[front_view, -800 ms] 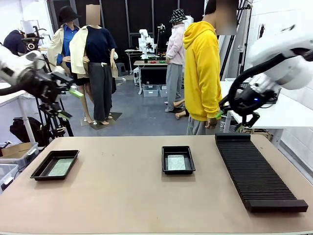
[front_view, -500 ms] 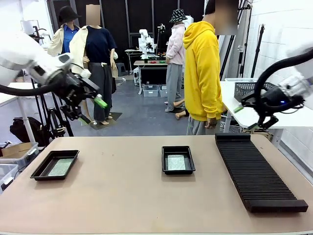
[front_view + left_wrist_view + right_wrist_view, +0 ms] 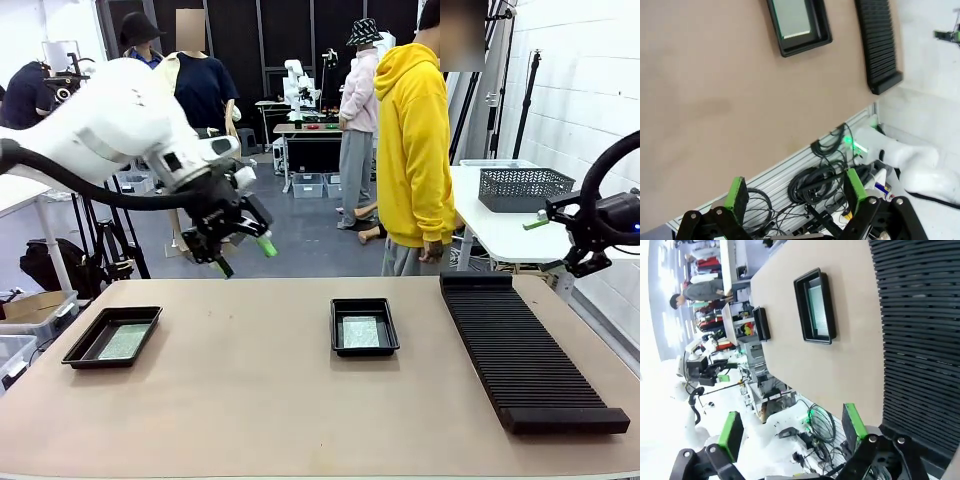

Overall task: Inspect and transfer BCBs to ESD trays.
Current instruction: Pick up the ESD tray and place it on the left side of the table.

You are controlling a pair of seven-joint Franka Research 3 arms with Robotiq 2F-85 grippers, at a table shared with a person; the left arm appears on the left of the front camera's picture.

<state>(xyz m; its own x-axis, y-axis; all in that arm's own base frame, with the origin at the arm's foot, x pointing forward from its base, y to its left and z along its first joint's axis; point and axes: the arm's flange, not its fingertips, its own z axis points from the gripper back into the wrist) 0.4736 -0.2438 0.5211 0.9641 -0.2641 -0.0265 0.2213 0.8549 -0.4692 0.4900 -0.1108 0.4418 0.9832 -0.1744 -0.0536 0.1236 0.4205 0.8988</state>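
**Boards in trays, grippers wide**

Left gripper [image 3: 240, 252] wide, empty, upper left of centre. Right gripper [image 3: 562, 242] wide, empty, at right edge. BCBs [image 3: 124, 341] [image 3: 361, 331] flat inside ESD trays [image 3: 88, 356] [image 3: 337, 346], lower left and centre.

**Desk surface: what you have on it**

Desk [image 3: 270, 400]: tan, matte top. You have three items lying directly on it:
- Left ESD tray [image 3: 112, 336], near the left edge, with a green BCB [image 3: 124, 342] flat inside.
- Middle ESD tray [image 3: 364, 326], holding a second BCB [image 3: 361, 332].
- Ribbed black rack [image 3: 525, 348], long, on the right side, well apart from both trays.
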